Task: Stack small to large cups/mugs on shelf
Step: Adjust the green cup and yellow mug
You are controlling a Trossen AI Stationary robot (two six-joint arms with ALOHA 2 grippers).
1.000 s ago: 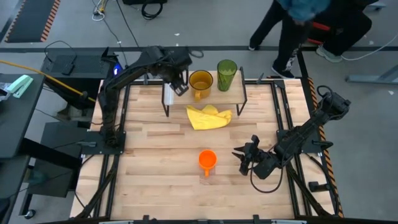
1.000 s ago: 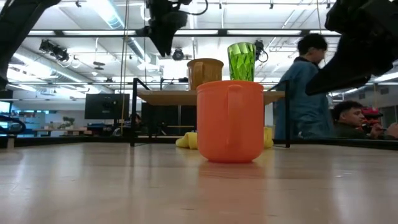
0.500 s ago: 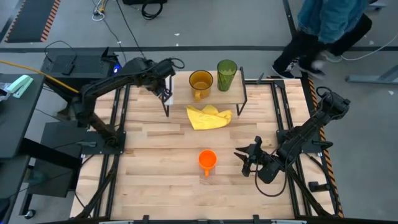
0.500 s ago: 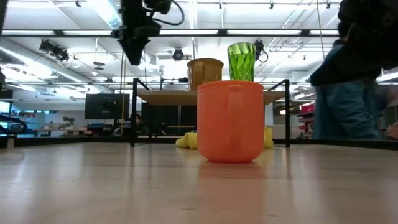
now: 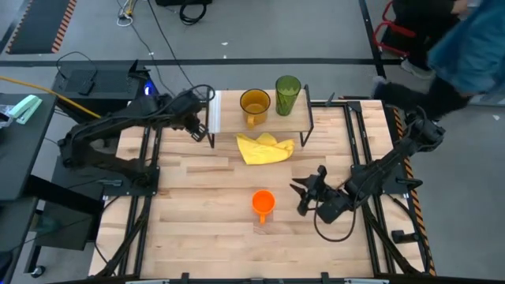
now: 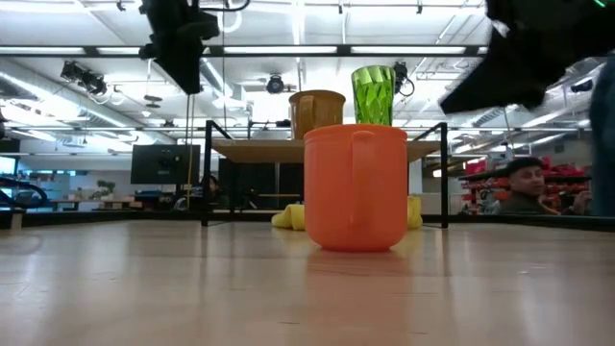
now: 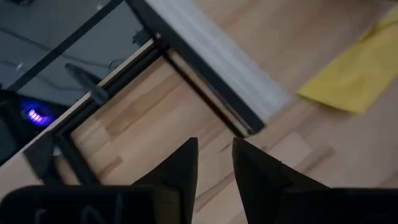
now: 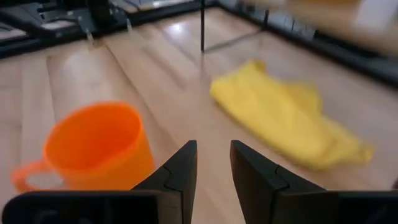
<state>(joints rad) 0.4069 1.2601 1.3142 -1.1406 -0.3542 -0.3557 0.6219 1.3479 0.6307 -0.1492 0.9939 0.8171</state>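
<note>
Slatted tabletop, yellow cloth before shelf

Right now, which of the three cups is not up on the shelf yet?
The small orange mug. It stands on the table in front of the yellow cloth, while the amber mug and green tumbler stand on the shelf.

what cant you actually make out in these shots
- High view: whether anything lies under the yellow cloth; the cloth covers that patch of table.
- Low view: most of the cloth, hidden behind the orange mug.
- Right wrist view: the shelf top, blurred and cut by the edge, so the amber mug and green tumbler do not show.
- Left wrist view: no cups in view.
</note>
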